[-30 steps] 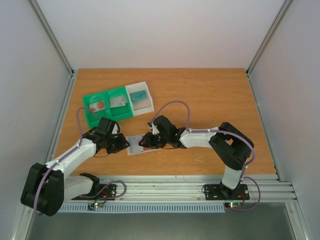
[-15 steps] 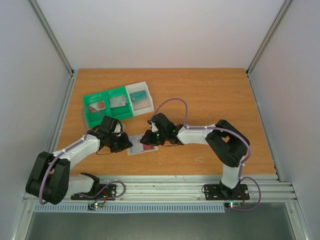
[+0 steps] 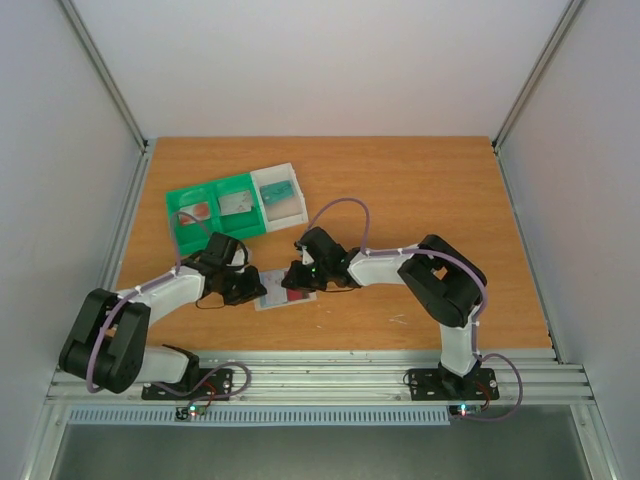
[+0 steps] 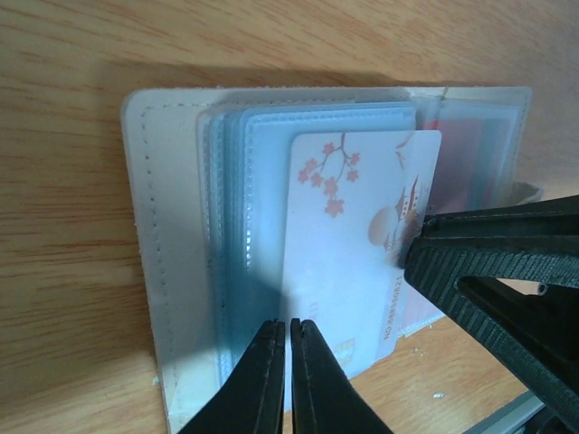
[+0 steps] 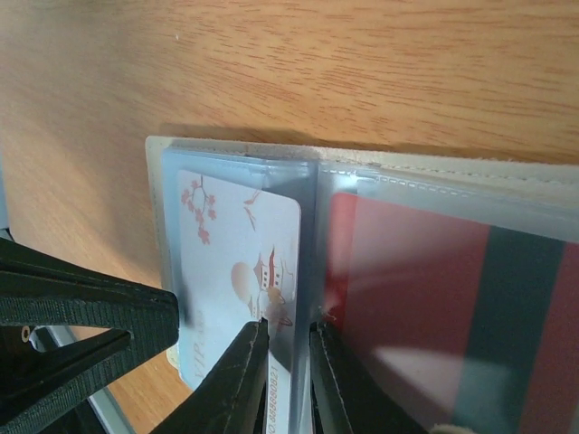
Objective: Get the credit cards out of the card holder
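The pale blue-grey card holder [image 3: 270, 298] lies open on the table between my grippers. In the left wrist view its clear pockets [image 4: 167, 226] hold a white card with red blossom print [image 4: 353, 226], which sticks partly out. My left gripper [image 4: 288, 324] is shut, with its tips on that card's left edge. My right gripper [image 5: 288, 330] is closing on a clear pocket leaf of the holder [image 5: 452, 167], between the white card [image 5: 235, 235] and a red card [image 5: 407, 289] still in its pocket. In the top view the left gripper [image 3: 256, 290] and the right gripper [image 3: 292, 282] meet over the holder.
A green-and-white three-compartment tray [image 3: 212, 232] stands behind the left arm, with a pink card [image 3: 197, 211], a grey card [image 3: 235, 203] and a teal card [image 3: 282, 188] in it. The table's front edge is just below the holder.
Both arms have pushed a little forward at the holder. The left gripper has moved right onto it. The holder stays in place.
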